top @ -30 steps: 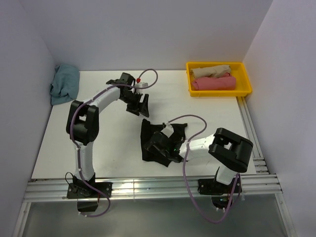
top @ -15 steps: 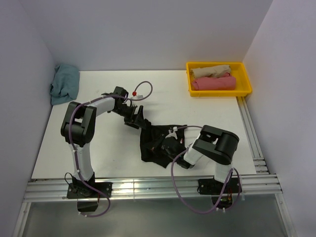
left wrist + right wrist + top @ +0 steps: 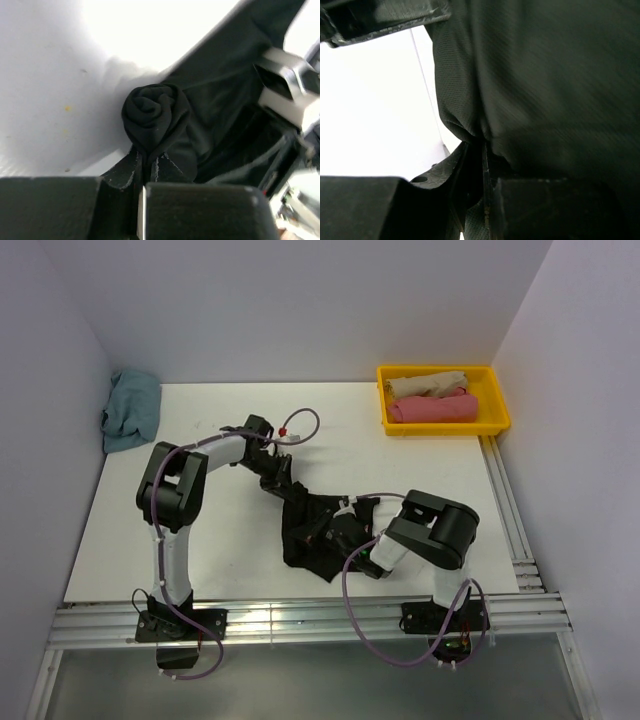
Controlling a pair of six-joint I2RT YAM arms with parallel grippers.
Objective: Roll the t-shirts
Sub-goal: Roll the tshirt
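Observation:
The black t-shirt (image 3: 302, 548) lies bunched in the middle of the table, partly rolled. Its rolled end (image 3: 156, 112) shows as a tight spiral in the left wrist view. My left gripper (image 3: 285, 483) is at the shirt's far left corner, shut on the cloth just below the spiral (image 3: 146, 161). My right gripper (image 3: 332, 536) lies low over the shirt's middle, its jaws pinched on a fold of black cloth (image 3: 482, 147). Most of the shirt under the right arm is hidden.
A yellow tray (image 3: 440, 368) at the back right holds a rolled beige shirt (image 3: 425, 384) and a rolled pink shirt (image 3: 432, 408). A teal shirt (image 3: 130, 410) lies crumpled at the back left corner. Rails run along the right and near table edges.
My left gripper came down from the back to the shirt's far corner and shut on it. My right arm folded in closer over the shirt, still gripping.

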